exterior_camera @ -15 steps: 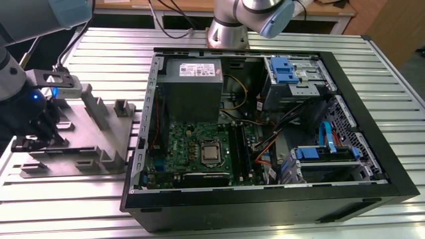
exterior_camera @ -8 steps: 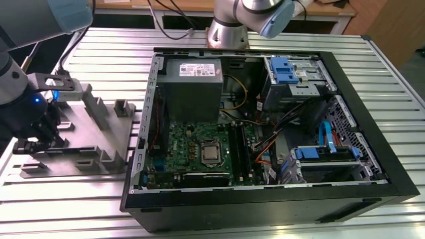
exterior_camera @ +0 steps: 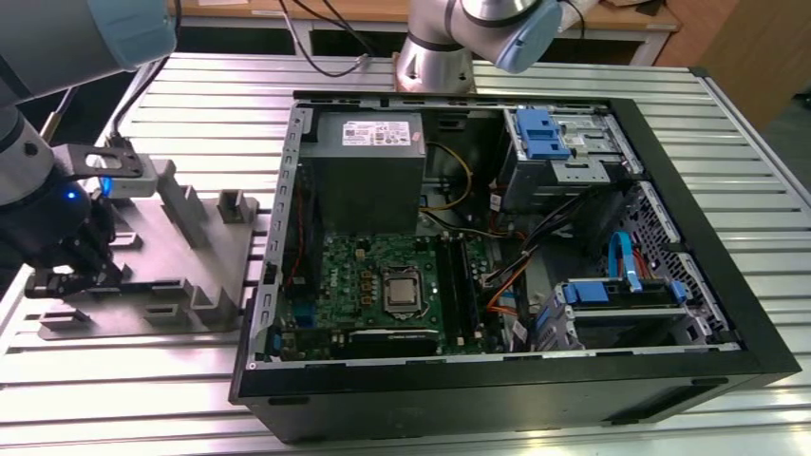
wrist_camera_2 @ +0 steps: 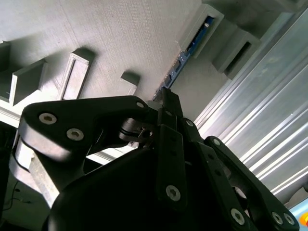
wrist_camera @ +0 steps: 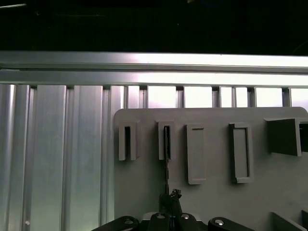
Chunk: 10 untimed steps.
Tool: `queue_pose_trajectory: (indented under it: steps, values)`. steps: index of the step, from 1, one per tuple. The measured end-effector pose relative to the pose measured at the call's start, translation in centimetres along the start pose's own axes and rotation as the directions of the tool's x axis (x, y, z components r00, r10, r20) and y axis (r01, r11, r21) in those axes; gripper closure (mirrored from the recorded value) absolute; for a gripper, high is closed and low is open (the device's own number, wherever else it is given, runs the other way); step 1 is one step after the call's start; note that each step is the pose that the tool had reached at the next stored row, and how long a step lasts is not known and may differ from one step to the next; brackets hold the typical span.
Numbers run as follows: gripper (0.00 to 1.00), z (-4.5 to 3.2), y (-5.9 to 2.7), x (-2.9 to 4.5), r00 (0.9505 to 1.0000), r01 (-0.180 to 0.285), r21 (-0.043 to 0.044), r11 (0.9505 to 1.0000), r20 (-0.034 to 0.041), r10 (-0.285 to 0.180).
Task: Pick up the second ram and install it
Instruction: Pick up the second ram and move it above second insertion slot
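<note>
Black tool linkage sits closest to the lens in both wrist views, fingers pinched together by the ram. Ram is a thin blue-green stick seen edge-on. It passes close to the fingertips and one end sits in a raised slot block on the grey plate. In the first wrist view the ram reads as a dark thin line running from the tool into a slot block. More slot blocks stand in a row beside it on the plate.

At the exterior view's lower left, the tool is down at the plate, with the arm above it. Ram itself too small to make out there. Plate lies flat on the ribbed metal worktop, just beside the open case. Case fills the middle and the exterior view's right, lying on its side, with the green motherboard exposed inside.
</note>
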State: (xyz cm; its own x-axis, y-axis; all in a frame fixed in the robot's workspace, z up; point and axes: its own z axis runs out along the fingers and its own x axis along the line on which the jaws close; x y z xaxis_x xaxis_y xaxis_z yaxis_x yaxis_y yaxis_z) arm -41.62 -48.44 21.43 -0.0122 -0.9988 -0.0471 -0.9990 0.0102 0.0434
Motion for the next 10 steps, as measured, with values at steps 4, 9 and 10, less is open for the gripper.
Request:
queue_pose_trajectory:
  steps: [4, 9, 10]
  values:
    - [0.9, 0.0, 0.0, 0.0, 1.0, 0.0, -0.0002, 1.0, -0.0001, 0.0]
    - [0.84, 0.0, 0.0, 0.0, 1.0, 0.0, -0.0001, 1.0, -0.0001, 0.0]
    - [0.77, 0.0, 0.0, 0.0, 1.0, 0.0, -0.0001, 1.0, -0.0001, 0.0]
